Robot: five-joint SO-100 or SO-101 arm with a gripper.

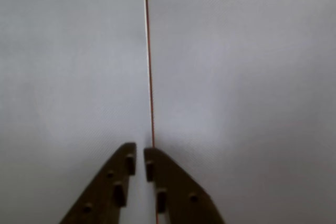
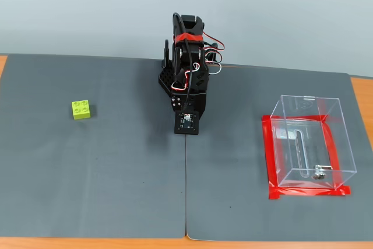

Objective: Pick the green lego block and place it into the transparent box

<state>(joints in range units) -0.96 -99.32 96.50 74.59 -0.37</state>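
The claw (image 1: pixel 140 157) fills the wrist view's bottom edge, its tips pressed nearly together on nothing, above the grey mat's seam. In the fixed view the green lego block (image 2: pixel 81 109) sits well left of the folded arm (image 2: pixel 187 80), the transparent box (image 2: pixel 309 138) well right. Nothing has begun, I judge; next it must swing toward the block and spread.

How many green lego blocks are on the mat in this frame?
1. The green lego block sits alone on the left side of the grey mat in the fixed view, far from the transparent box at right. None seem hidden.
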